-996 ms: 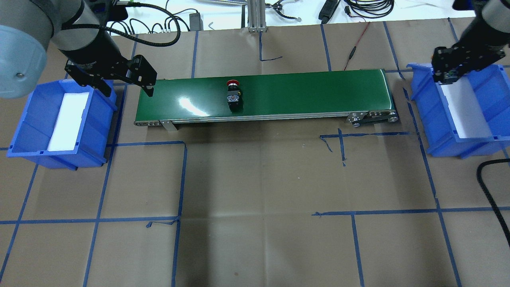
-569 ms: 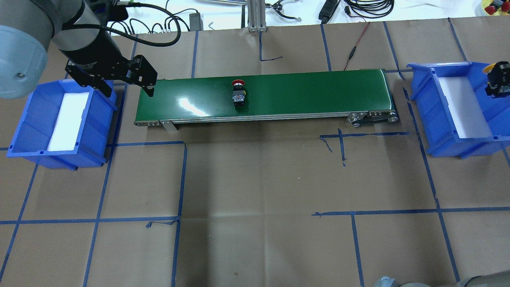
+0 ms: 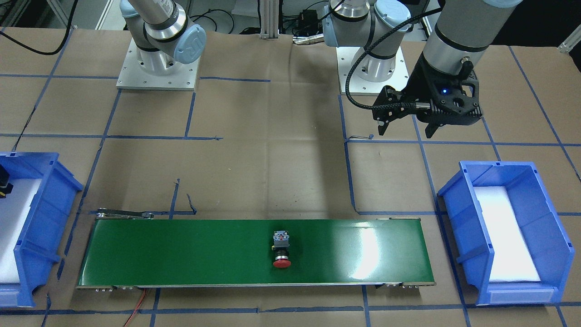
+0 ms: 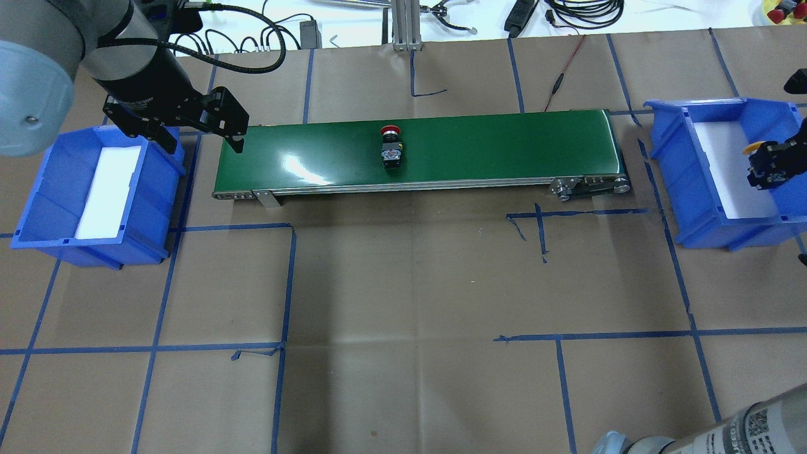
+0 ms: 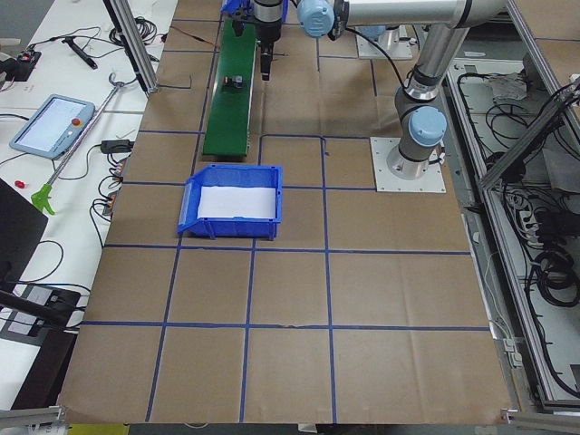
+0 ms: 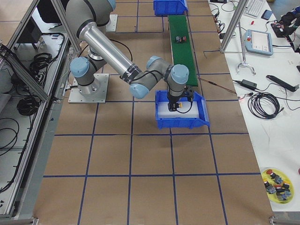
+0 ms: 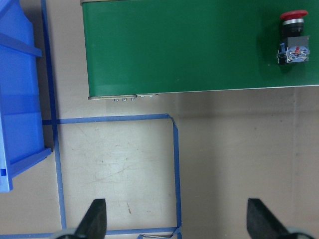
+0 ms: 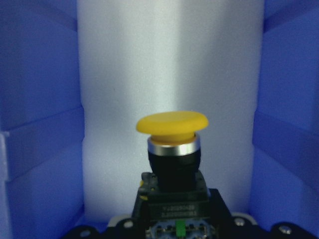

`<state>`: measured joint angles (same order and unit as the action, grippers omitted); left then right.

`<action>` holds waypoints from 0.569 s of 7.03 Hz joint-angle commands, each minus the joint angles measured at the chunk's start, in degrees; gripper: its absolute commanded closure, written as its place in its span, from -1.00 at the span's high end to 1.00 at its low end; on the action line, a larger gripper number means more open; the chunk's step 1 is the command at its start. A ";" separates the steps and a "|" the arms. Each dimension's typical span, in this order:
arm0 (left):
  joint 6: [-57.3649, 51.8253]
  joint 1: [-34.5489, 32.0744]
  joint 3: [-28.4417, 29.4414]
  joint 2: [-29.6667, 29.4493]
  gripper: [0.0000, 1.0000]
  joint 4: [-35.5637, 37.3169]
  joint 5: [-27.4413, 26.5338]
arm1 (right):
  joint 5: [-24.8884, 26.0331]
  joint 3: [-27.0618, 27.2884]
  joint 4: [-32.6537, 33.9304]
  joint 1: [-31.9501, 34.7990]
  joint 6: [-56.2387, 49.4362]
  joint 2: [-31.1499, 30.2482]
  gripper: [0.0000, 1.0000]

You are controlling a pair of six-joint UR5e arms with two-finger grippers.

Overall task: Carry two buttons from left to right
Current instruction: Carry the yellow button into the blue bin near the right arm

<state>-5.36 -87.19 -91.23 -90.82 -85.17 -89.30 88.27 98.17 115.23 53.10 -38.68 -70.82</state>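
Note:
The red button lies on its side mid-belt on the green conveyor; it also shows in the front view and the left wrist view. My left gripper is open and empty, above the table between the left blue bin and the conveyor's left end. My right gripper is shut on the yellow button, cap forward, above the white foam floor of the right blue bin.
The left bin holds only white foam. A yellow plate with spare buttons sits on the side table beyond the right bin. Cables lie along the far table edge. My right arm's elbow shows at the bottom right.
The red button has ridden the belt to the right. My right gripper has swung from the right bin's far left corner to its right side, holding the yellow button. The left arm has not moved.

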 commanded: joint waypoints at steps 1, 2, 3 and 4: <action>0.00 0.00 0.00 -0.06 1.00 0.00 0.00 | 2.51 2.98 2.81 0.07 0.09 1.21 -0.90; 0.00 0.00 0.00 -0.06 1.00 0.00 0.09 | 2.52 4.12 3.16 0.07 0.18 1.48 -0.90; 0.00 0.00 0.00 -0.06 1.00 0.00 0.09 | 2.52 5.53 5.42 0.25 0.27 2.00 -0.89; 0.00 0.00 0.00 -0.06 1.00 0.00 0.09 | 2.61 6.32 6.23 0.42 0.44 2.18 -0.86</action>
<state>-5.36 -87.19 -91.23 -90.88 -85.17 -89.22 90.76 103.28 120.08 53.34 -38.40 -68.99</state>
